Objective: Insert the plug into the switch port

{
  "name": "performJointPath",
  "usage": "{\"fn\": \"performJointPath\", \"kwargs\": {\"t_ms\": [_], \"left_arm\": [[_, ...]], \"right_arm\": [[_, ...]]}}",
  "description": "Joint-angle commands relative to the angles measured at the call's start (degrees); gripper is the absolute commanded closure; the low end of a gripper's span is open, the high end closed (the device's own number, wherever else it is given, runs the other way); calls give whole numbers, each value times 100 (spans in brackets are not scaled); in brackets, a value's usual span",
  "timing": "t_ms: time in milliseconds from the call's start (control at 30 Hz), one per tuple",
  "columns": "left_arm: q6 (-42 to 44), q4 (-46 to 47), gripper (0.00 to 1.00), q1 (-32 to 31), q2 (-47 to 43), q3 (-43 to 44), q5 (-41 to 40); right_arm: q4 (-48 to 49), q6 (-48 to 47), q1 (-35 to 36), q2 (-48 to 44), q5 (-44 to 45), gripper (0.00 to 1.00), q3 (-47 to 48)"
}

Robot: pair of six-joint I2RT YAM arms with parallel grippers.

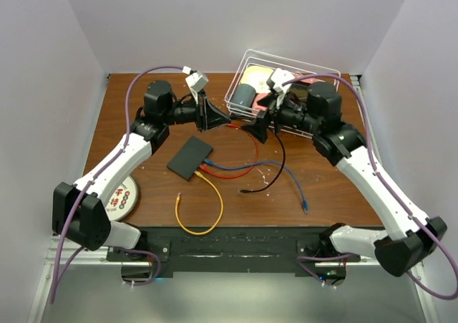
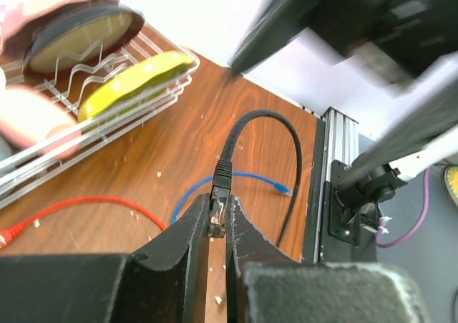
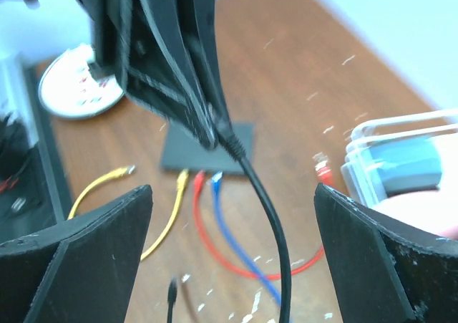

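Note:
The switch [image 1: 190,157] is a flat black box on the brown table, and it also shows in the right wrist view as the switch [image 3: 236,140]. Yellow, red and blue cables sit in its near edge. My left gripper [image 1: 213,121] hangs above and behind it, shut on the clear plug [image 2: 218,212] of the black cable [image 2: 266,117]. My left gripper [image 2: 218,204] pinches the plug level between its fingertips. My right gripper [image 1: 256,131] stands open just to the right, and in its own view the right gripper [image 3: 232,194] has the black cable [image 3: 270,215] passing untouched between the wide jaws.
A white wire basket [image 1: 315,71] with dishes stands at the back right, close behind my right arm. A round tin [image 1: 120,196] lies near the front left. The yellow cable [image 1: 209,210], red cable [image 1: 247,169] and blue cable [image 1: 293,183] trail across the middle.

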Motion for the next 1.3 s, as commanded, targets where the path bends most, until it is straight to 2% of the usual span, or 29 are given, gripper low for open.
{"fn": "performJointPath", "kwargs": {"t_ms": [0,133,267,333,500,700,1267], "left_arm": [[-351,-957,100,9,183,531,-137],[-729,-1109,100,97,254,690,30],[-1343,-960,100,176,237,778,442],[-1511,-863,100,202,236,795,574],[-1723,-994,100,211,306,892,856],[-1380,-1644,100,211,403,1042,786],[-1292,-1733,100,211,359,1094,900]], "right_arm": [[512,173,53,-297,1007,2,30],[390,-2,325,-272,1561,2,161],[12,-458,1080,-35,2370,4,459],[-181,-547,1222,97,2581,7,530],[-296,-688,1504,168,2766,32,566],[-480,-881,1627,238,2880,33,662],[-727,-1066,1820,608,3179,43,838]]}}
